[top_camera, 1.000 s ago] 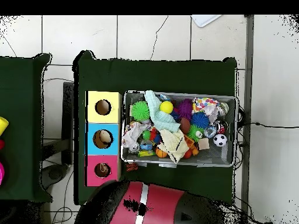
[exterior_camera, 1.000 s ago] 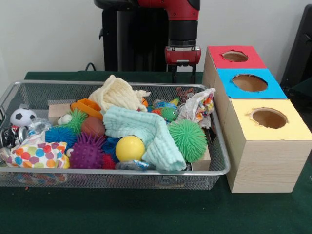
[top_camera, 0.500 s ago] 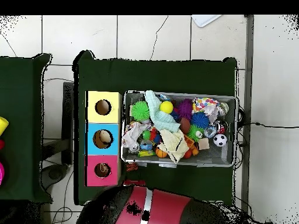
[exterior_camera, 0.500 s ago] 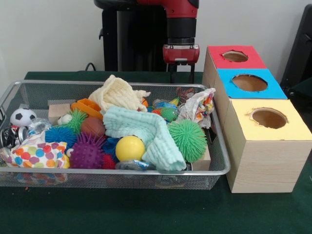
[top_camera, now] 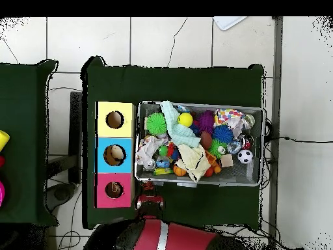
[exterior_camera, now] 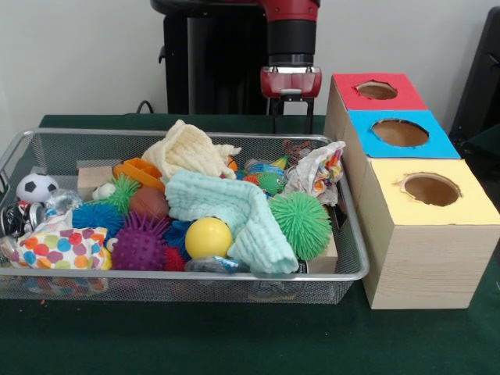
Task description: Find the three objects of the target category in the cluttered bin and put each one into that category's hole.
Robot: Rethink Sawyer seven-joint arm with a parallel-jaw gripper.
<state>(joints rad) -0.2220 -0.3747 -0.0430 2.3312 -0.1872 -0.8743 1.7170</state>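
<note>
Above and behind the far rim of the wire bin (exterior_camera: 344,275), the gripper (exterior_camera: 292,109) is hanging from the red and black arm (exterior_camera: 291,31), its two thin dark fingers (exterior_camera: 277,116) pointing down at a slant with a plain gap between them and nothing in that gap: released and empty. It is standing clear of the bin's contents, beside the red-topped box (exterior_camera: 375,91); in the overhead view the gripper (top_camera: 149,193) is showing just outside the bin wall, near the corner closest to that box.

Outward from the tool, the nearest clutter is lying below and toward the camera: a crumpled printed wrapper (exterior_camera: 316,172), a small green spiky toy (exterior_camera: 272,182) and a cream cloth (exterior_camera: 187,150). Farther forward are lying a mint cloth (exterior_camera: 234,211), a green spiky ball (exterior_camera: 301,224), a yellow ball (exterior_camera: 208,237) and a purple spiky ball (exterior_camera: 141,244); a small football (exterior_camera: 36,187) is sitting at the far end.

Which category is the target cannot be told, so no single object can be marked as the task's thing; nearly every candidate is still lying in the bin. Beside it, the blue-topped box (exterior_camera: 400,134) and yellow-topped box (exterior_camera: 430,191) are continuing the row of holes. Any coming pick is judged to call for travel forward and down into the bin
</note>
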